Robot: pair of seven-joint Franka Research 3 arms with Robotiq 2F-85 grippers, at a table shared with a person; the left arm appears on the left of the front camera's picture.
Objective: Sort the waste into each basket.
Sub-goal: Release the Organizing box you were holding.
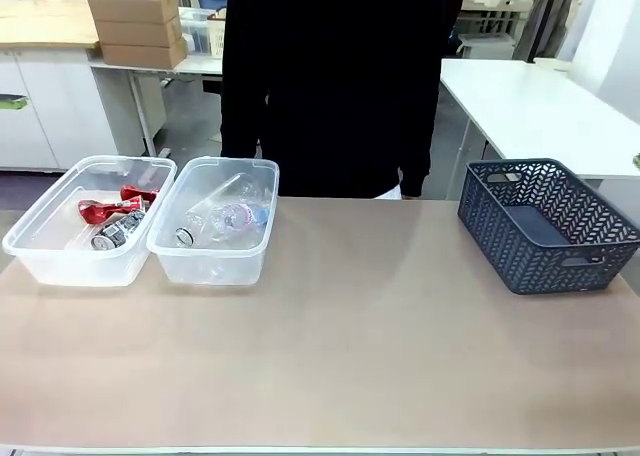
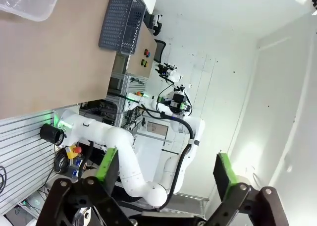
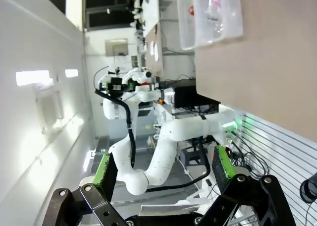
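Observation:
Two clear baskets stand side by side at the table's left. The left basket [image 1: 30, 242] holds red cans [image 1: 104, 211] and a silver and black can [image 1: 114, 235]. Clear plastic bottles [image 1: 226, 219] lie in the right basket [image 1: 166, 248]. My left gripper [image 2: 166, 172] is open and holds nothing; it hangs off the table, with a basket corner [image 2: 29, 5] far off. My right gripper [image 3: 164, 169] is likewise open with nothing in it, away from the table, and both baskets [image 3: 233, 25] show in the distance.
A dark grey woven basket [image 1: 545, 226] stands at the table's right, also in the left wrist view [image 2: 121, 23]. A person in black [image 1: 330, 76] stands at the far edge. The bare tabletop [image 1: 350, 326] stretches across the middle and front.

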